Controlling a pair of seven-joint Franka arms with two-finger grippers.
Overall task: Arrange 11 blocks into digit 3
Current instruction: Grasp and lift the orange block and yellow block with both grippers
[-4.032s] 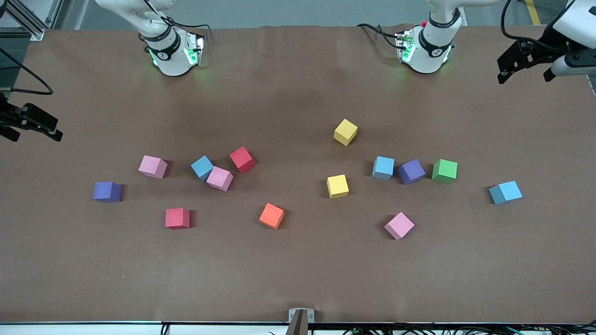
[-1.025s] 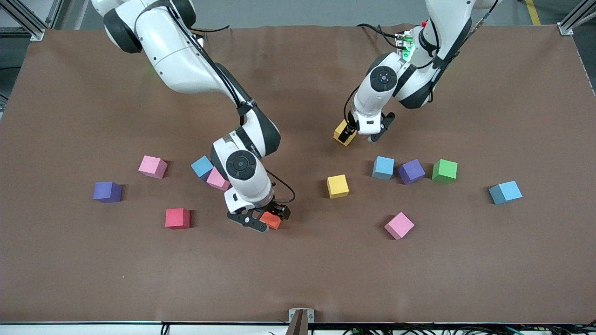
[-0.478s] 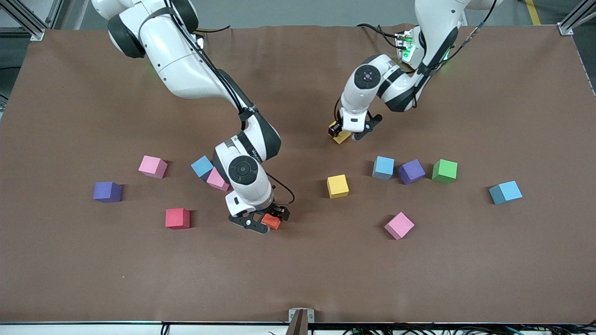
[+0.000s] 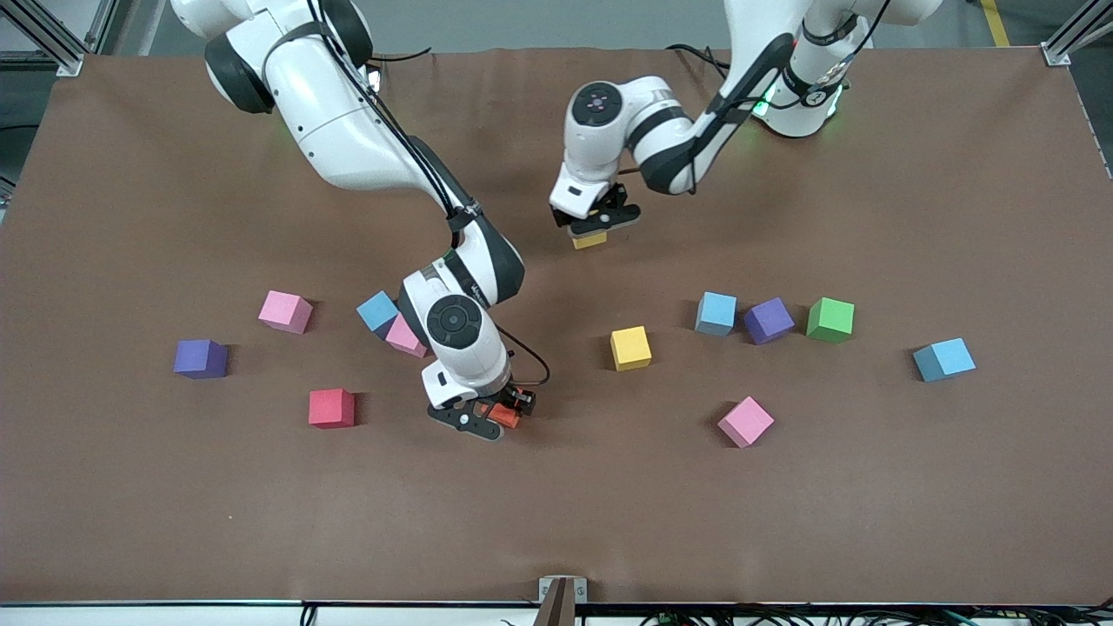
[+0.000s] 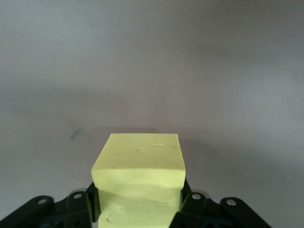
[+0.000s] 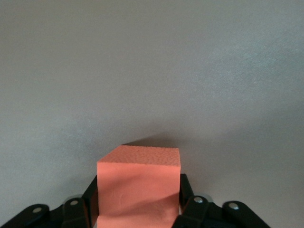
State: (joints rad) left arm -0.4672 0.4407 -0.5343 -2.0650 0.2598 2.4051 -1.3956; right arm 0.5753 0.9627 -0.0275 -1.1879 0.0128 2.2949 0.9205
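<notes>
Over the middle of the brown table, toward the robots' bases, my left gripper is clamped on a yellow block, the cube squeezed between its fingers and apparently lifted clear of the surface. Nearer the front camera, my right gripper is closing on the orange block, low at the table. In the left wrist view the cube faces dent a little under the pads, so I judge these are soft, light foam: easy to lift, not fragile, but prone to twist if pinched at a corner. I would take each one square across two flat opposite faces. The other blocks lie scattered, among them a second yellow block; no digit is started.
</notes>
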